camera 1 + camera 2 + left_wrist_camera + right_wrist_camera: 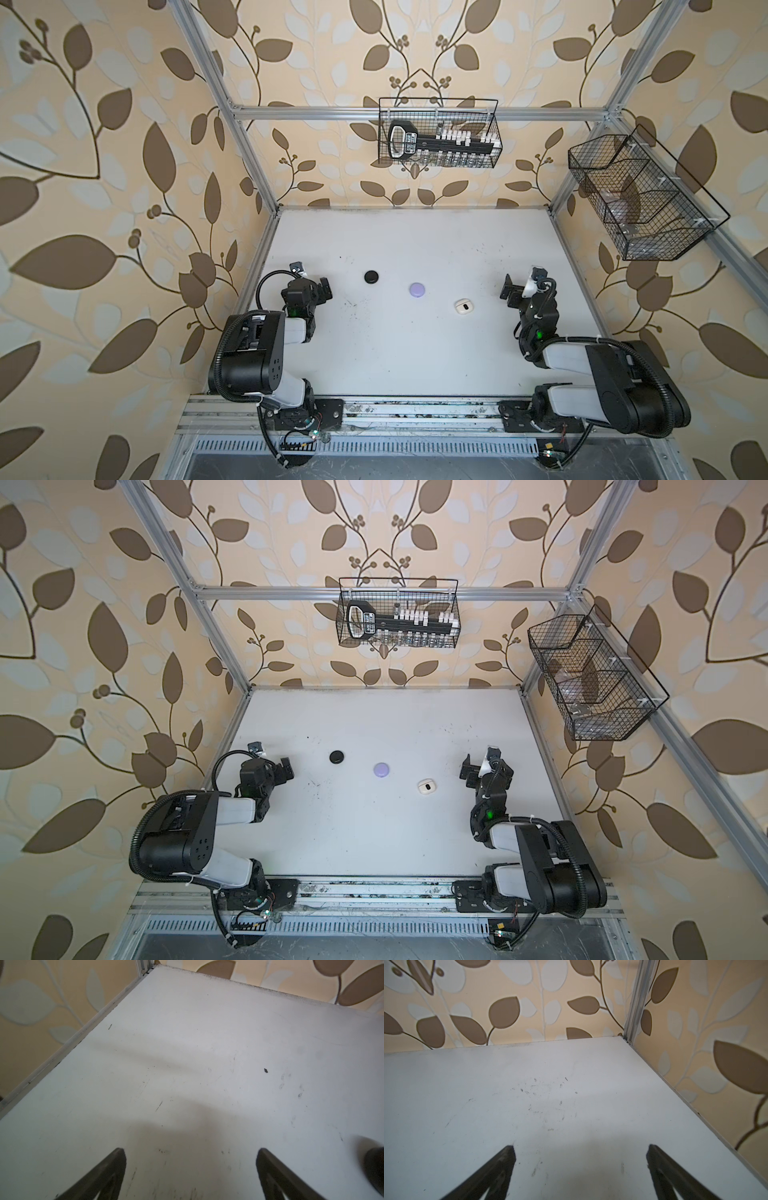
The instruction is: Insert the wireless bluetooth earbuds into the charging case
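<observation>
**Three cases, no buds in plain sight**

Both of my pincers are spread wide and empty. The left gripper point(191, 1152) hovers over the bare table point(395, 353) near its left edge, and the right gripper point(581, 1150) does the same on the right. Neither touches anything.

Between them three cases lie in a slanting row, well apart. The black case point(371, 276) is nearest my left arm, the lavender case point(417, 289) sits in the middle, and the cream-white case point(464, 306) is nearest my right arm. The black and lavender ones look shut.

I find no earbuds loose on the table in any view. The cream-white case carries a dark oval point(467, 306) that may be a bud, an empty seat or only a marking; I cannot tell from this height.

My worries from here:
- A small smooth case could skid or spin if one jaw lands first, unless the other arm braces it.
- A bud could go into a case of the wrong colour.
- Jaws this wide could flick a tiny bud away.
- Neither wrist camera shows a case clearly, so any approach starts half blind.

The back basket point(436, 100) holds a long black tool point(440, 143) with white pieces. The side basket point(656, 245) is split into compartments, and what lies inside is too faint to name.
</observation>
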Action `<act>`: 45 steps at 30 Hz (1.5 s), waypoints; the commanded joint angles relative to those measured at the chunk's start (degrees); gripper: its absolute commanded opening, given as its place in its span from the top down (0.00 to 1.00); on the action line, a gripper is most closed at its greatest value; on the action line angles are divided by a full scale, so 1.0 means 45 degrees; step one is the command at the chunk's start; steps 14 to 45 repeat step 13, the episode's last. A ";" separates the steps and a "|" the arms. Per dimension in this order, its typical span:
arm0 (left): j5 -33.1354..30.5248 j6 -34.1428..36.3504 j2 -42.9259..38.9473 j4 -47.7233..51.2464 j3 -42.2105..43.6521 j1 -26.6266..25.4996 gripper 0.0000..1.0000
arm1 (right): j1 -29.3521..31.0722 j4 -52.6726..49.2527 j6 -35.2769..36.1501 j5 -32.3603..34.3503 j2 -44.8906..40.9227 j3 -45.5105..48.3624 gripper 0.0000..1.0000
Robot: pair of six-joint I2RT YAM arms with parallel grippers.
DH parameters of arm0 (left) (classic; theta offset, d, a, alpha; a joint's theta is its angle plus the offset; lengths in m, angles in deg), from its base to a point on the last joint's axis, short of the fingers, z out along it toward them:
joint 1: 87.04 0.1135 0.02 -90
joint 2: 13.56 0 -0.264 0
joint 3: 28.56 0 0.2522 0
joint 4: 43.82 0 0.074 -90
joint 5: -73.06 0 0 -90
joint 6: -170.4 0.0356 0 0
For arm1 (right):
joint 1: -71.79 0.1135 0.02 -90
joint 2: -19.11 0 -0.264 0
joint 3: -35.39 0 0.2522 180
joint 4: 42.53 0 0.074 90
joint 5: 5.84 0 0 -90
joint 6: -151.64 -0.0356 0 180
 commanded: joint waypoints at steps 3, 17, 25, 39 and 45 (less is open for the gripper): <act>0.0212 0.0142 -0.0184 -0.0341 -0.0270 -0.0064 0.01 | 0.0071 0.0437 0.0196 0.0126 0.0078 0.0114 0.00; 0.0205 0.0142 -0.0185 -0.0341 -0.0270 -0.0065 0.01 | 0.0248 0.0577 0.0339 0.0372 0.0061 0.0168 0.00; 0.0205 0.0142 -0.0185 -0.0341 -0.0270 -0.0065 0.01 | 0.0248 0.0577 0.0339 0.0372 0.0061 0.0168 0.00; 0.0205 0.0142 -0.0185 -0.0341 -0.0270 -0.0065 0.01 | 0.0248 0.0577 0.0339 0.0372 0.0061 0.0168 0.00; 0.0205 0.0142 -0.0185 -0.0341 -0.0270 -0.0065 0.01 | 0.0248 0.0577 0.0339 0.0372 0.0061 0.0168 0.00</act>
